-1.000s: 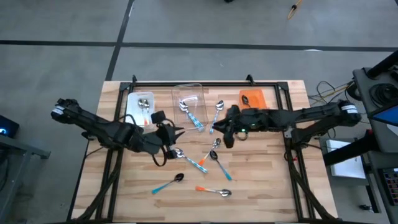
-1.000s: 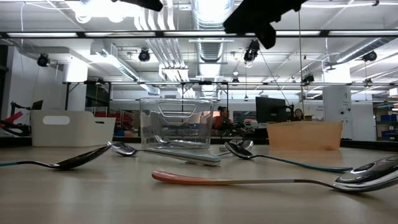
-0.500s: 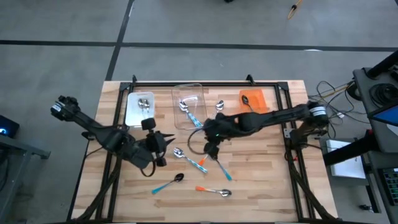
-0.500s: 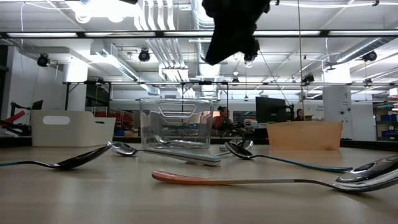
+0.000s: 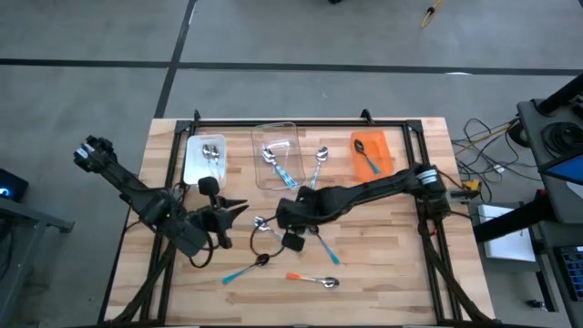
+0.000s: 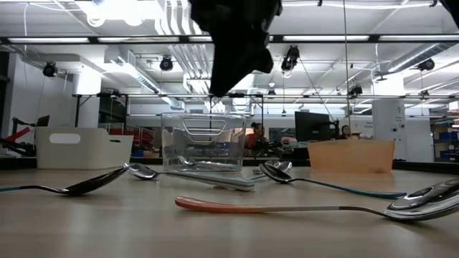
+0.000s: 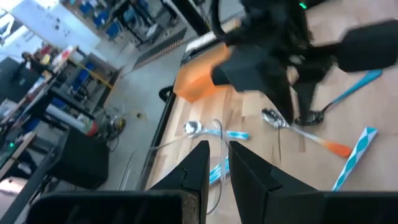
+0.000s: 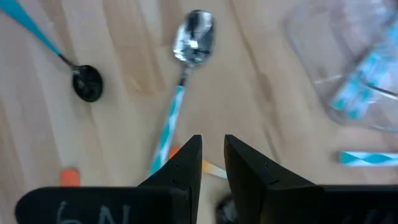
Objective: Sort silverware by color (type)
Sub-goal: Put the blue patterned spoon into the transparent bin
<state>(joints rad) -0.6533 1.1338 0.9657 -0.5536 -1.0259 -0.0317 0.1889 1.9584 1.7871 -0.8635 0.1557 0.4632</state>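
My right gripper (image 5: 293, 239) hangs over the loose spoons.
Its fingers stand slightly apart, empty, above a striped-handled spoon (image 8: 186, 68); my left gripper (image 5: 239, 206), likewise apart, waits at nine o'clock.

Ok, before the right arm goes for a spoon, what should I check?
1. Right tool empty, fingers slightly apart: ok.
2. Blue-handled spoon ahead of it lies free on the table: ok.
3. Left tool apart from the right arm: ok.
4. Clear bin holds blue-handled spoons, so the matching place is known: ok.
5. Right tool's height above the table: cannot tell.
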